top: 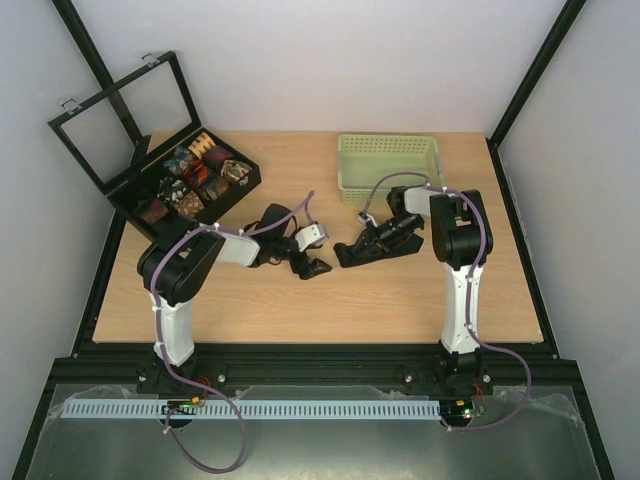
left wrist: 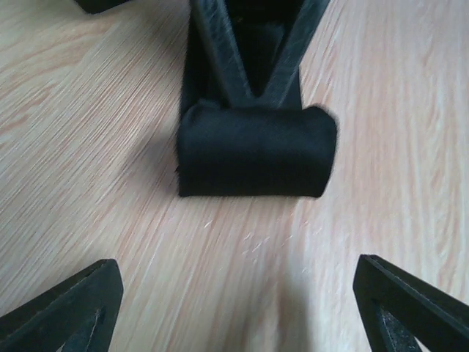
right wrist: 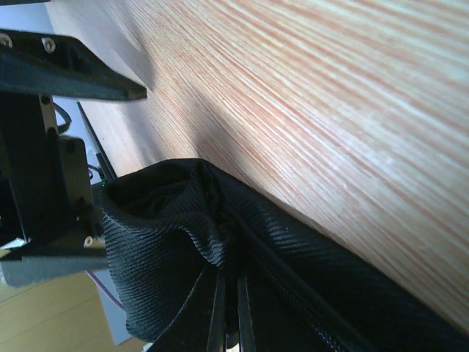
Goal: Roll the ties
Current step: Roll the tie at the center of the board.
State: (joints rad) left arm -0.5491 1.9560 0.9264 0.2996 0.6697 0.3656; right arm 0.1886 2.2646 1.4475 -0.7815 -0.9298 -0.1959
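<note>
In front of the single pale green basket (top: pixel 388 186), toward the arms' bases and a little to its left, one black tie (left wrist: pixel 256 150) lies on the desk (top: pixel 400 300). One end of it is wound into a single short, squat coil resting on the wood, and the two fingers of the right end effector meet behind the coil in a V. The left end effector (left wrist: pixel 236 264) sits just short of that coil with its two fingers spread wide, one to each side, touching nothing. The right end effector (right wrist: pixel 229 308), nearer the basket, has its fingers pinched together on a bunched fold of the black tie. Well to the left of the basket stands one black box (top: pixel 246 185), its framed lid raised, holding at least six small patterned coils (top: pixel 205 180), though they are too small to count exactly.
</note>
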